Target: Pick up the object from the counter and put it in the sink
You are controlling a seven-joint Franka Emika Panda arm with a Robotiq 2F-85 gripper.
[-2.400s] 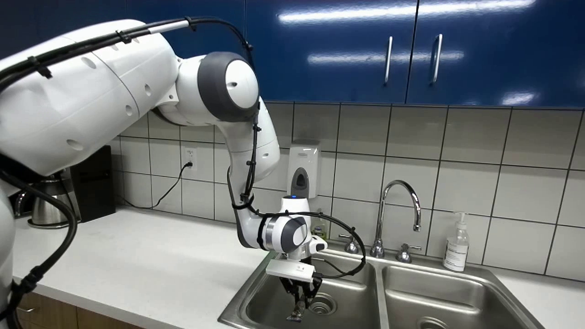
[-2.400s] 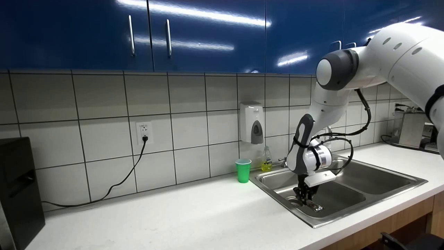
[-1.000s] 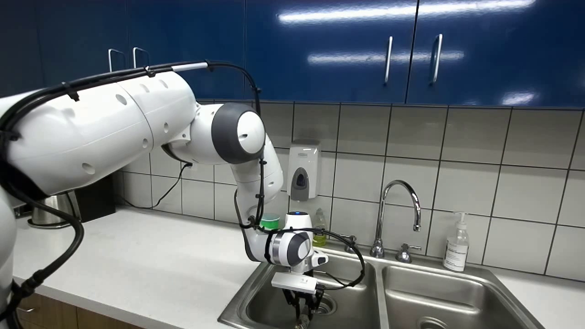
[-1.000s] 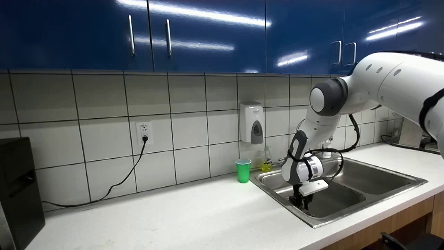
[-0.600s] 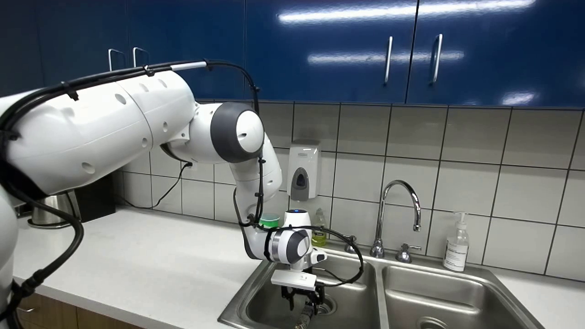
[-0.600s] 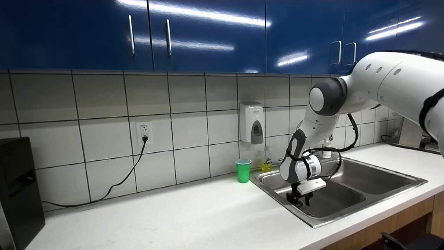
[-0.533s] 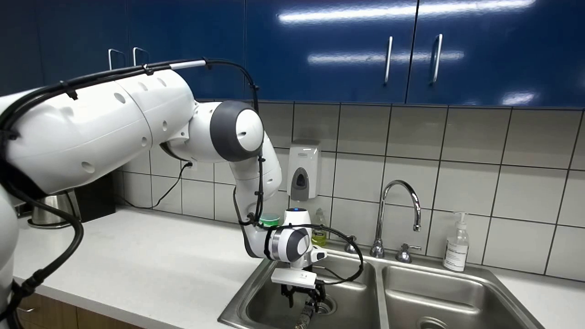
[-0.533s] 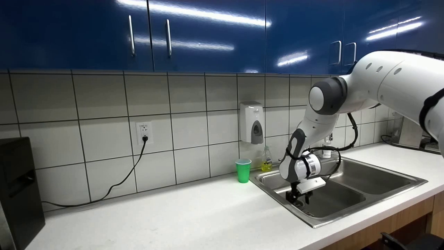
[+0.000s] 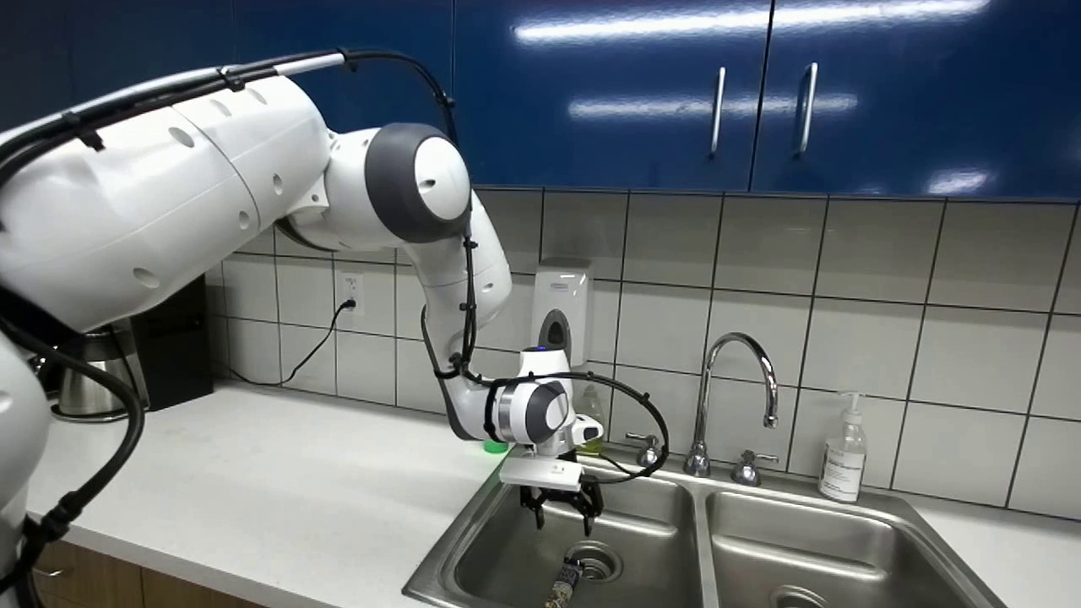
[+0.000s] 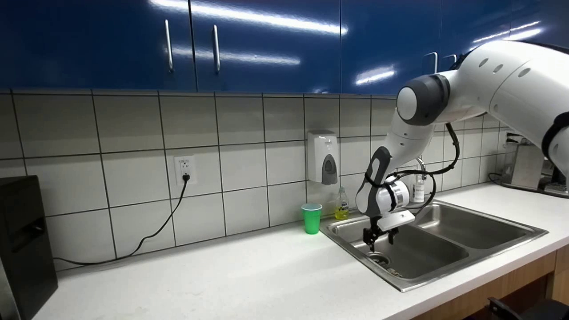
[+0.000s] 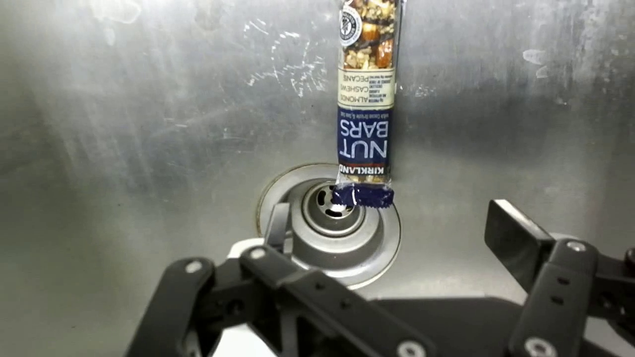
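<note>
- Looking into the sink (image 9: 708, 549), found the nut bar (image 11: 367, 124) lying flat in the basin (image 9: 663, 578) nearer the green cup (image 10: 312, 221).
- Traced its long axis almost straight up and down the wrist view, with the dark wrapper end nearest the pincer (image 9: 564, 525) and jutting over the drain (image 11: 333, 229).
- Found the paler end cut off by the top edge there; read the lettering upside down.
- In both exterior views, followed the bar from the drain toward the front of the sink.
- Saw the pincer hanging above the basin, with fingers (image 11: 518, 243) spread wide.
- Placed the bar below the fingers, apart from both; in the wrist view, beyond their tips and sideways between them.
- Counted one nut bar, two fingers, two basins, two drains, one tap (image 9: 703, 414), two tap handles (image 9: 748, 470), one green cup, one wall dispenser (image 10: 323, 155), one pump bottle (image 9: 843, 469) and one yellow bottle (image 10: 342, 208).
</note>
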